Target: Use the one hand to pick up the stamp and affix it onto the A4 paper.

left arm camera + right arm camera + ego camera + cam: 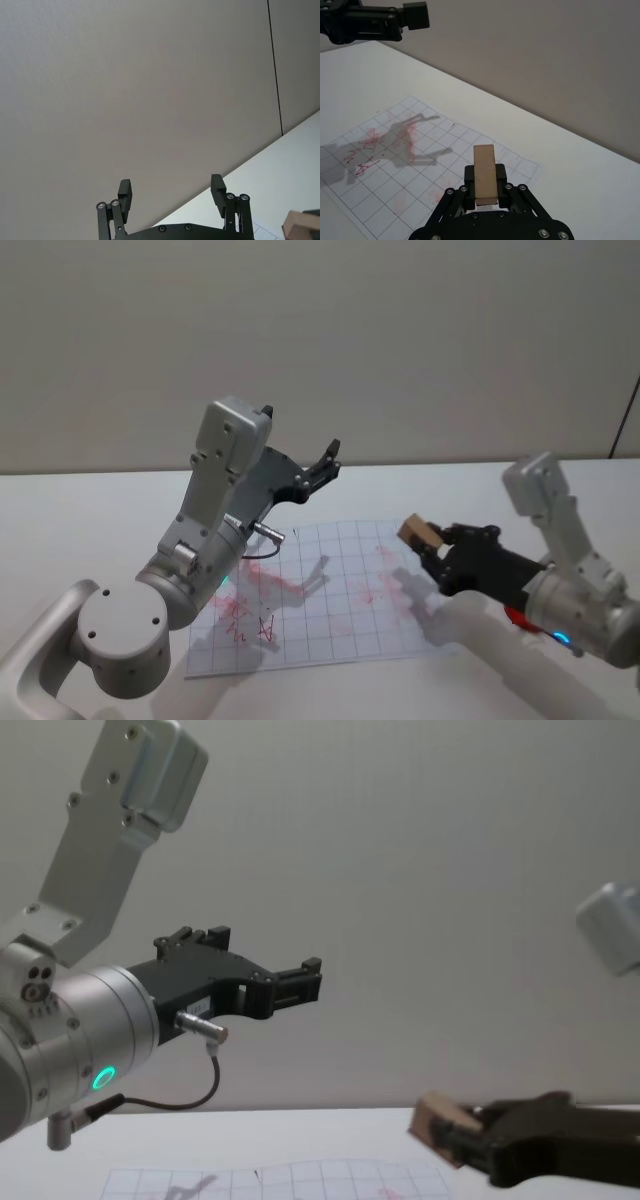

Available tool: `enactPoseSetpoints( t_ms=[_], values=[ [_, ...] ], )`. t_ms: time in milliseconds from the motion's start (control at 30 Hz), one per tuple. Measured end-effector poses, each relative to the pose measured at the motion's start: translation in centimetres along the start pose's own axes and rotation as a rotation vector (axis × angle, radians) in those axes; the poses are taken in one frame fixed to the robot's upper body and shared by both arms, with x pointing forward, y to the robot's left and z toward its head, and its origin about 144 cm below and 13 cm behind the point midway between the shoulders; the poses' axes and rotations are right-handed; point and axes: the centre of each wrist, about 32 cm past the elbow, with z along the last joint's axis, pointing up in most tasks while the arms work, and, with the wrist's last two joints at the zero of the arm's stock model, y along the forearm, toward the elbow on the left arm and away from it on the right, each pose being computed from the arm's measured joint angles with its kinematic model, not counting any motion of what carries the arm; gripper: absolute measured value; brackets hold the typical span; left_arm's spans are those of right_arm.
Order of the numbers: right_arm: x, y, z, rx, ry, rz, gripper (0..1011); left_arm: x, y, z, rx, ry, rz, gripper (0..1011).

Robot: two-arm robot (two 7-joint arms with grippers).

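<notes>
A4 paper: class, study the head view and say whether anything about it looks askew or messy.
The paper lies slightly skewed, its edges not parallel to the far edge of the table. Its red marks are scattered across the grid, some scribbled, some smudged. Nothing looks torn or spilled.

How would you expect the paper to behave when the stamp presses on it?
Likely floppy and light: the paper lies thin and flat on the table. Nothing pins it, so a sideways push from the stamp in the right gripper may slide it. The left gripper hovers open above it.
</notes>
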Motion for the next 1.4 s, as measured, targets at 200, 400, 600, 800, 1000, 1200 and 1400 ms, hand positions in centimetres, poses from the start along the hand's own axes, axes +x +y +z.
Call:
enactPoseSetpoints(
  t_ms=[200,400,600,800,1000,1200,1400],
  values=[
    [-0.1,2.1,-0.7,-0.045,0.016,0.056,220,0.0,0.0,0.0,0.000,0.000,0.000,1001],
    [-0.6,4.2,-1.6,-0.101,0.034,0.088,220,0.0,0.0,0.0,0.000,0.000,0.000,1001],
    [-1.0,5.5,-2.3,-0.143,0.046,0.106,220,0.0,0.0,0.0,0.000,0.000,0.000,1001],
    [-1.3,6.2,-2.6,-0.162,0.053,0.109,220,0.0,0.0,0.0,0.000,0.000,0.000,1001],
    [-1.6,6.5,-2.8,-0.175,0.057,0.108,220,0.0,0.0,0.0,0.000,0.000,0.000,1001],
    [-1.8,6.7,-3.0,-0.181,0.059,0.101,220,0.0,0.0,0.0,0.000,0.000,0.000,1001],
    [-1.8,6.7,-2.9,-0.159,0.047,0.083,220,0.0,0.0,0.0,0.000,0.000,0.000,1001]
  ],
)
